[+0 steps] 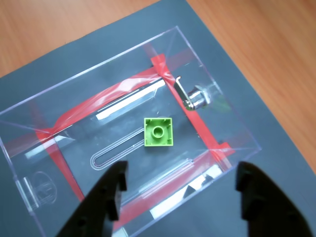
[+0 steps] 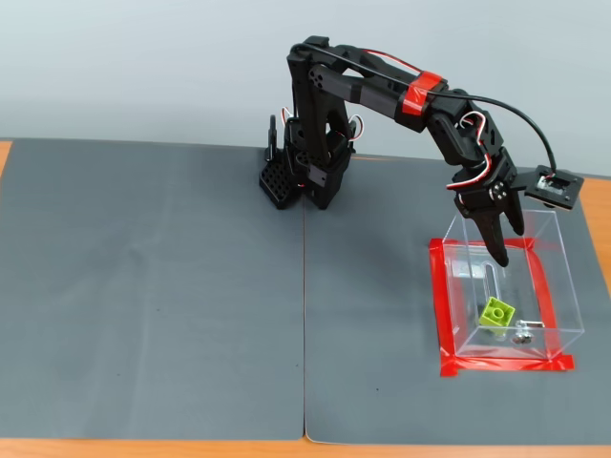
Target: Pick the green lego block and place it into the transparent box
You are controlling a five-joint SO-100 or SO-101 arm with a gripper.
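The green lego block (image 1: 158, 132) lies on the floor of the transparent box (image 1: 89, 84), near the middle and beside the slot in the base. In the wrist view one round ring shows on its upper face. In the fixed view the block (image 2: 495, 312) sits in the near half of the box (image 2: 565, 286), close to the small metal fitting (image 2: 523, 334). My gripper (image 1: 181, 173) is open and empty. It hangs above the box with the block between and beyond its fingertips. In the fixed view the gripper (image 2: 506, 245) points down over the box's far end.
Red tape (image 2: 441, 305) frames the box's foot. The box stands on a dark grey mat (image 2: 172, 286) at the right of the fixed view, and the arm's base (image 2: 305, 176) is at the back centre. The wooden table (image 1: 266, 49) shows beyond the mat.
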